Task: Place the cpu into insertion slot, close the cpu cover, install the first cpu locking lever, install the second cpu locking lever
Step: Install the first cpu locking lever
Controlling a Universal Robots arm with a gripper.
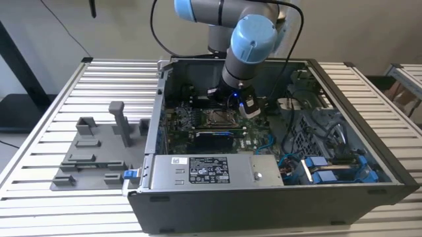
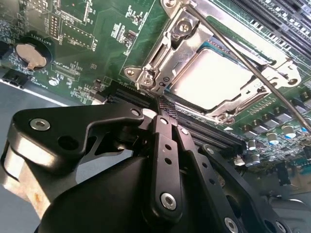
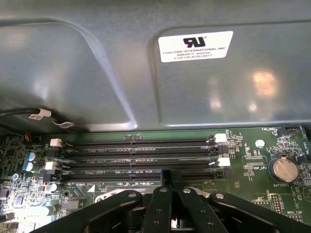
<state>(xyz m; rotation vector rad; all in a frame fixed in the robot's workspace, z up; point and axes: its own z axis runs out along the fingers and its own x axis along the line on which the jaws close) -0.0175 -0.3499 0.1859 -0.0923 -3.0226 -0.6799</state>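
The cpu (image 2: 214, 77) sits in its socket with the cpu cover (image 2: 170, 51) down over it. The pincer (image 2: 164, 108) is pinched together, holding nothing, just beside the socket's corner.

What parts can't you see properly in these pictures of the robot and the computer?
- The cpu: in the second wrist view the cpu cover lies over its edges, leaving the middle visible.
- A locking lever: its far end runs off that picture's edge.
- The gripper: in both wrist views its fingertips press together; nothing shows between them.
- The socket: tiny in the exterior view, its levers too small to tell.
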